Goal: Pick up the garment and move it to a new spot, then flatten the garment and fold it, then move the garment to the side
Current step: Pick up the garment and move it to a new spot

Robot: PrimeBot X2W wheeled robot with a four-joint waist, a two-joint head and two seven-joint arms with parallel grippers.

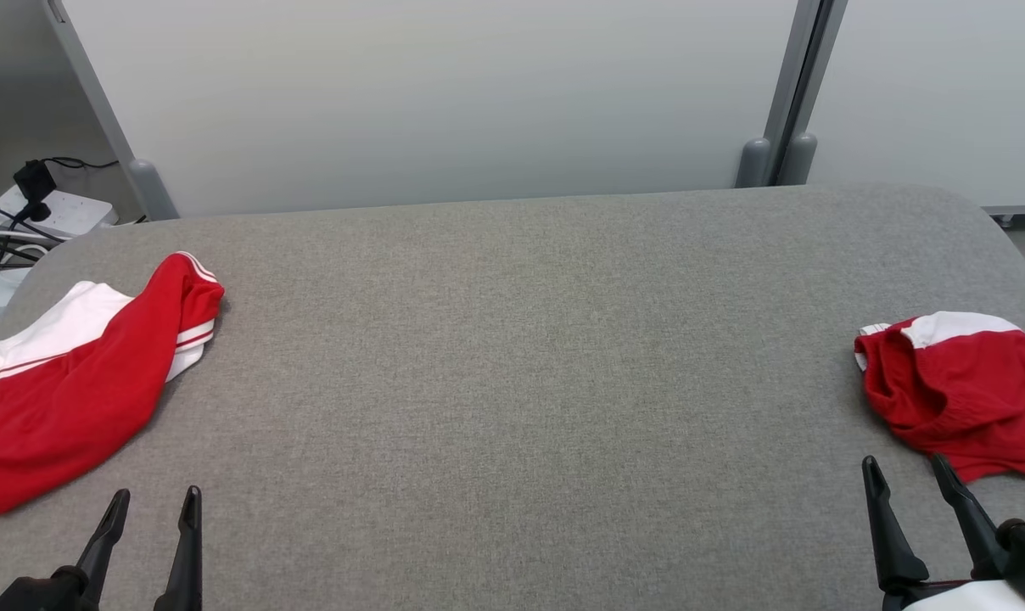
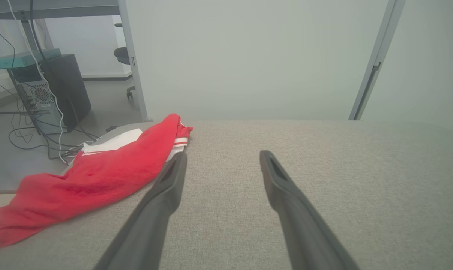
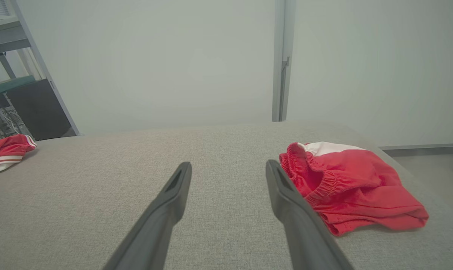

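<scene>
Two red and white garments lie on the grey fabric table [image 1: 512, 356]. One garment [image 1: 71, 382] [image 2: 99, 180] is spread loosely at the left edge, partly hanging off it. The other garment [image 1: 966, 390] [image 3: 346, 183], crumpled with an elastic waistband showing, sits at the right edge. My left gripper [image 1: 152, 509] [image 2: 222, 159] is open near the front left, just right of the left garment and holding nothing. My right gripper [image 1: 907, 475] [image 3: 228, 168] is open at the front right, its tips just in front of the right garment, empty.
A pale partition wall [image 1: 445, 102] with grey posts [image 1: 788, 110] runs behind the table. A power strip with cables [image 1: 46, 212] lies off the back left corner. A computer tower [image 2: 54, 93] and wires stand on the floor to the left.
</scene>
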